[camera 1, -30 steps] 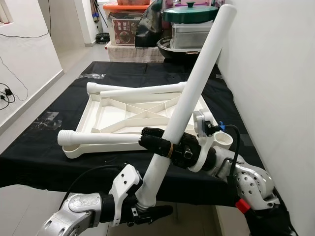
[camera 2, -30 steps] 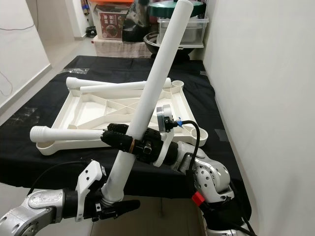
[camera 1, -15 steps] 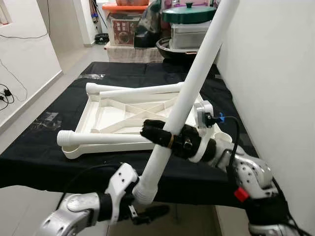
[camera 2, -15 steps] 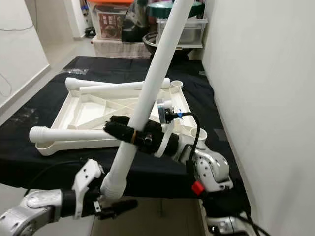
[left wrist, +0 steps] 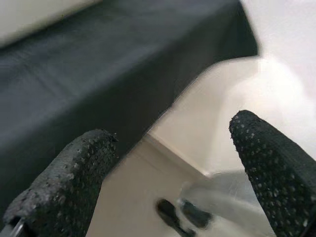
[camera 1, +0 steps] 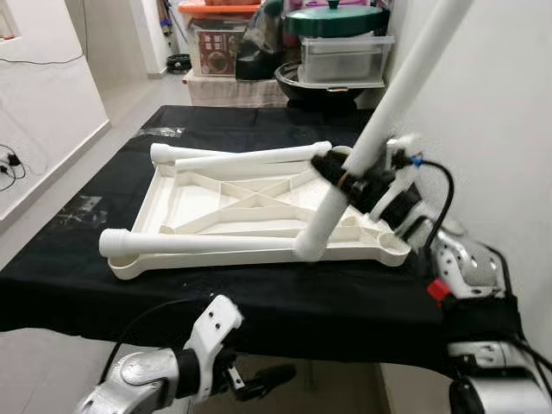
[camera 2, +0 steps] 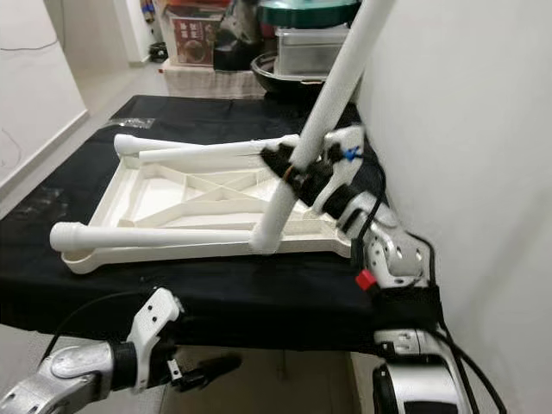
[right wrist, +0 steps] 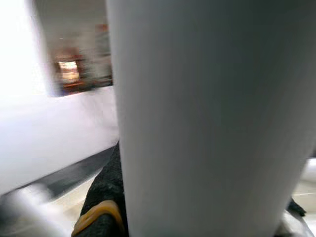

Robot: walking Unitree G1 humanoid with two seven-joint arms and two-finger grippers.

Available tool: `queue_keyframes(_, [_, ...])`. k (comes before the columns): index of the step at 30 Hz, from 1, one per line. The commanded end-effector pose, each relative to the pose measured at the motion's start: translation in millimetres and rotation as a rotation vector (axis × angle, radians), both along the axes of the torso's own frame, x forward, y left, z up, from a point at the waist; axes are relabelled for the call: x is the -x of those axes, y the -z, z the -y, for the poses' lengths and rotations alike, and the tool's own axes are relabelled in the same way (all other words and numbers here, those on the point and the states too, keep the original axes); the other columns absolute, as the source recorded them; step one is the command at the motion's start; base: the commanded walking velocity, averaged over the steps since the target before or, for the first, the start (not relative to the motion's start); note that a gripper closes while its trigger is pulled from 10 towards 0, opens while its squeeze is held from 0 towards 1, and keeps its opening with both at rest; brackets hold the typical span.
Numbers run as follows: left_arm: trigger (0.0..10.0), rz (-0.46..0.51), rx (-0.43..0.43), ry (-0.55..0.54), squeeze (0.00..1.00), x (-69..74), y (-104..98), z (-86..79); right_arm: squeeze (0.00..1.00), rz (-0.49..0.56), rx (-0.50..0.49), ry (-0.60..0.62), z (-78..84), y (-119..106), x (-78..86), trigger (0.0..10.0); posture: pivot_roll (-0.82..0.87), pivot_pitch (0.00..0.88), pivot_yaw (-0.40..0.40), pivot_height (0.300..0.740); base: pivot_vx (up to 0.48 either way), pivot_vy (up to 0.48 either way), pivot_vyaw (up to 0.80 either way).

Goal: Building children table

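An upturned white tabletop [camera 1: 226, 205] lies on the black-covered table [camera 1: 259, 297]. Three white legs rest flat on it, one along its near edge [camera 1: 198, 244] and two along its far edge [camera 1: 241, 157]. My right gripper [camera 1: 341, 172] is shut on a fourth long white leg [camera 1: 379, 108], which stands tilted. Its lower end hangs over the tabletop's near right part, and its top leans toward the wall. That leg [right wrist: 207, 118] looms close in the right wrist view. My left gripper [camera 1: 267, 375] is open and holds nothing, low in front of the table edge; its fingertips [left wrist: 64, 187] stand wide apart.
A white wall [camera 1: 500, 129] runs close along the right. Storage boxes and a green-lidded pot [camera 1: 332, 21] stand behind the table. An open round socket [camera 1: 392, 250] sits at the tabletop's near right corner. Bare floor [camera 1: 52, 181] and cables lie to the left.
My left gripper has let go of the tilted leg's lower end and stayed low. My right gripper has carried the leg up and away, over the tabletop's right side.
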State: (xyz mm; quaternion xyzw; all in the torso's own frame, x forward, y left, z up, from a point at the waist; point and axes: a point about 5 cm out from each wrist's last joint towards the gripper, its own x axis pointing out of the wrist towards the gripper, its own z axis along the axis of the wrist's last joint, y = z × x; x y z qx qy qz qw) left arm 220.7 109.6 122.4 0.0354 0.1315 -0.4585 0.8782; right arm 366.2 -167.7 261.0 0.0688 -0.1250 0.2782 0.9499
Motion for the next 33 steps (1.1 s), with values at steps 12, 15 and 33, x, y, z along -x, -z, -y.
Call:
queue_keyframes(12, [10.0, 0.208, 0.085, -0.249, 0.00, 3.5, -24.1, 25.4, 0.00, 0.234, 0.300, 0.954, 54.4, -28.3, -25.5, 0.0, 0.10, 0.147, -0.010, 0.740, 0.000, 0.000, 0.00])
queue_keyframes(15, [10.0, 0.224, 0.081, -0.243, 0.00, 12.8, -26.8, 29.1, 0.00, 0.228, 0.343, 0.991, 56.0, -27.6, -29.4, 0.0, 0.11, 0.187, -0.012, 0.740, 0.000, 0.000, 0.00])
queue_keyframes(33, [10.0, 0.231, 0.110, -0.309, 0.00, 22.8, -37.1, 33.7, 0.00, -0.021, 0.213, 0.919, 29.1, 21.3, -43.3, 0.0, 0.11, 0.228, -0.028, 0.740, 0.000, 0.000, 0.00])
